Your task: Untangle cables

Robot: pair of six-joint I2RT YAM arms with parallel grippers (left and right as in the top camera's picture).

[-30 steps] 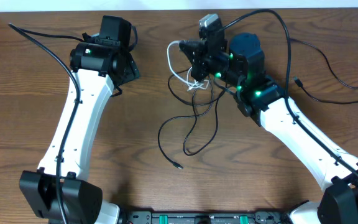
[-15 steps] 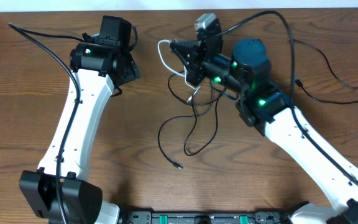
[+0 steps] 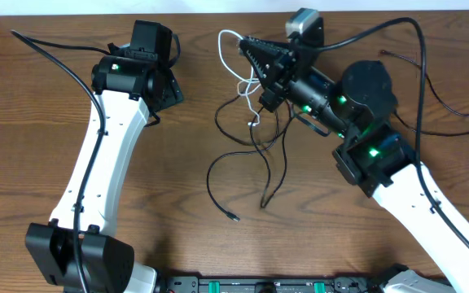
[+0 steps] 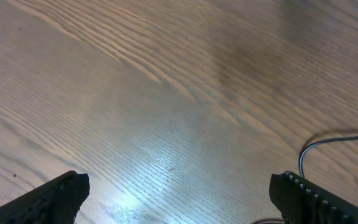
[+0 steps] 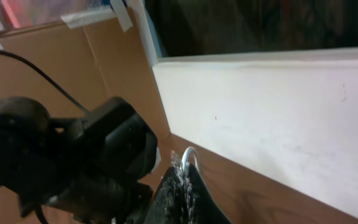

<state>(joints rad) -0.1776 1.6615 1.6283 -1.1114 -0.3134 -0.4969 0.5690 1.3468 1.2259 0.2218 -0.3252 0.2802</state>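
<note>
My right gripper is shut on the white cable and holds it lifted near the table's far edge. In the right wrist view the white cable loops out between the closed fingers. The black cables hang tangled below the right gripper and trail onto the table, one plug end lying toward the front. My left gripper is open and empty over bare wood, left of the tangle. Its fingers show wide apart in the left wrist view, with a thin black cord at the right.
Thicker black arm wires run across the table's right side and another at the left. A white wall rises behind the table's far edge. The left arm fills the left of the right wrist view.
My right gripper has risen and swung toward the far edge with the white cable, pulling the tangle up and stretching the black cables. The left arm has not moved.
</note>
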